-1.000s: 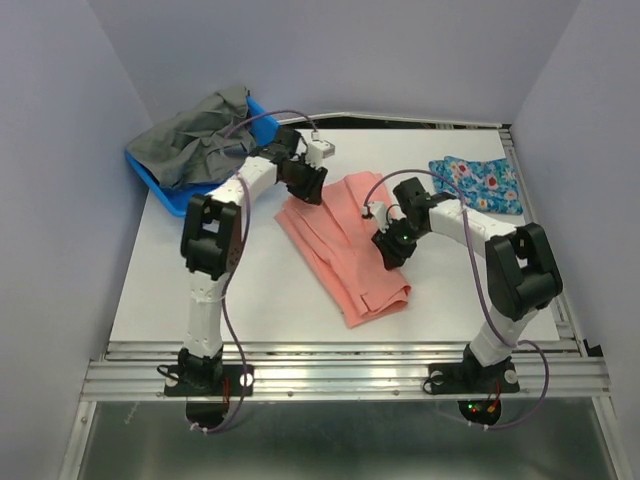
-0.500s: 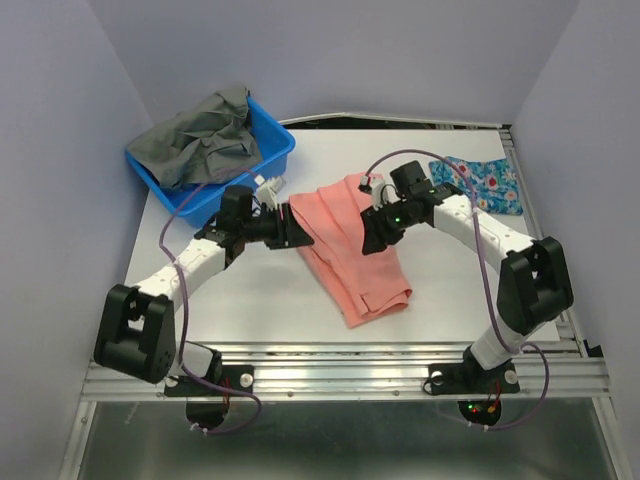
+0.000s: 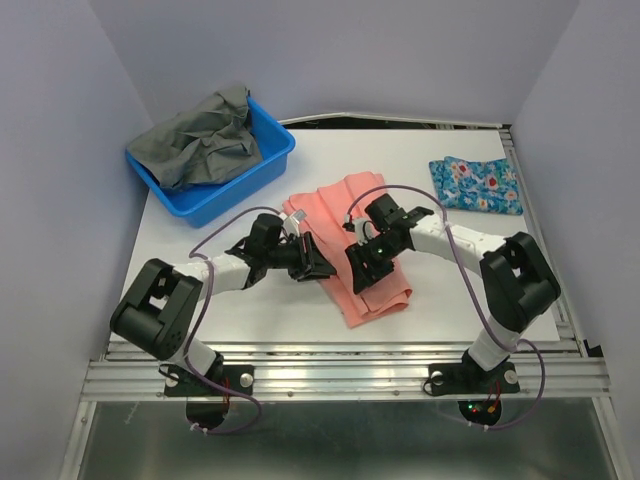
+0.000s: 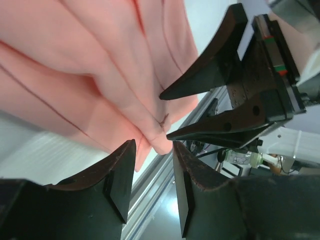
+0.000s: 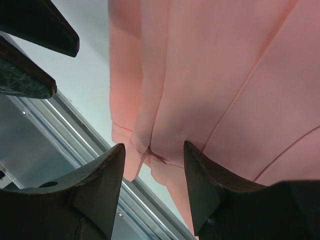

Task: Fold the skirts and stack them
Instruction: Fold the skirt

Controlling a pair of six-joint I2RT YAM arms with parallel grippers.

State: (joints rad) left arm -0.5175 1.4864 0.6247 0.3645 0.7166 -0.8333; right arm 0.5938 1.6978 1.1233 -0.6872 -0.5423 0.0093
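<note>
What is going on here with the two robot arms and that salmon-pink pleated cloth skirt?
Two robot arms are folding skirts. The left gripper and the right gripper are low over the near half of the salmon-pink pleated cloth skirt, which lies folded into a long strip; their jaws are apart and grip nothing. The bright blue flowered cloth skirt lies folded at the far right. A blue plastic basket holding crumpled grey cloth sits far left.

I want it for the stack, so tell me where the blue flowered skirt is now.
In the top view the blue flowered skirt lies flat near the far right corner of the table, apart from the salmon-pink skirt in the middle.
</note>
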